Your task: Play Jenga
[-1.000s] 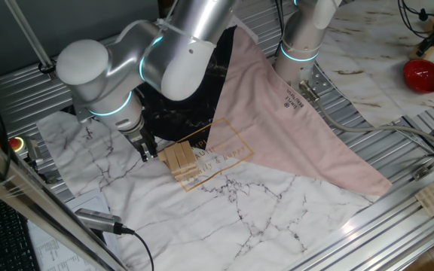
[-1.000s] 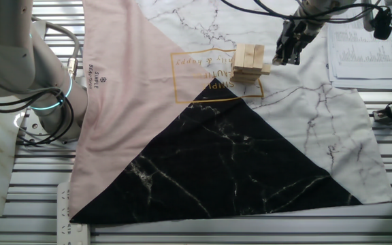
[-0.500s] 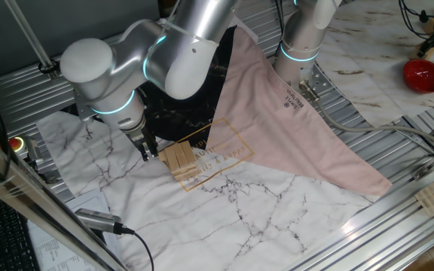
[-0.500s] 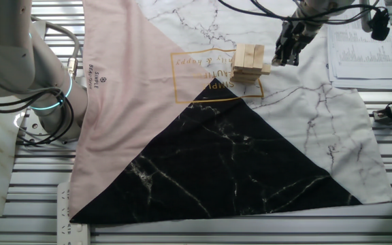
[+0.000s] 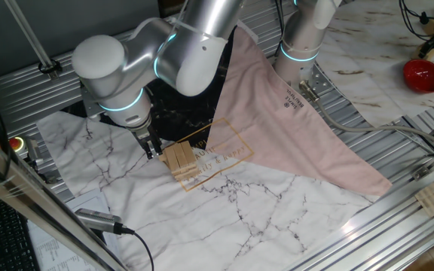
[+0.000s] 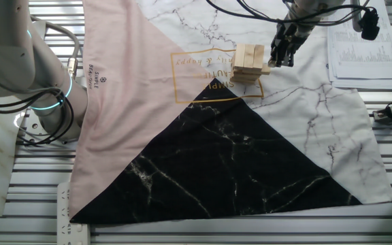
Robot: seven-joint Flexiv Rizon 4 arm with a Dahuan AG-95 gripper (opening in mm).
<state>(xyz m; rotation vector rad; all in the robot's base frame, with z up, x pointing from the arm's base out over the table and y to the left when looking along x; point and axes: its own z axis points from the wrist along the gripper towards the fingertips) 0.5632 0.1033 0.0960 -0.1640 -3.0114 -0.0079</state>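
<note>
The Jenga stack [image 5: 179, 159] is a small low pile of light tan wooden blocks on the marble-print cloth, also in the other fixed view [image 6: 249, 62]. One block [image 6: 266, 69] sticks out of its side toward the gripper. My gripper [image 5: 153, 149] points down right beside the stack, at the end of that protruding block, also in the other fixed view [image 6: 278, 60]. Its dark fingers stand a little apart with nothing visibly held. Contact with the block cannot be told.
A pink area [image 5: 292, 120] and a black marble area adjoin the white one on the same cloth. A second arm's base [image 5: 301, 45] stands behind. A red bowl-like object [image 5: 424, 75] is at far right, papers [image 6: 359, 47] and a cable plug [image 5: 100, 220] near the cloth's edge.
The gripper has shifted a little closer to the stack's side, and the arm's elbow has swung right. The stack has not moved.
</note>
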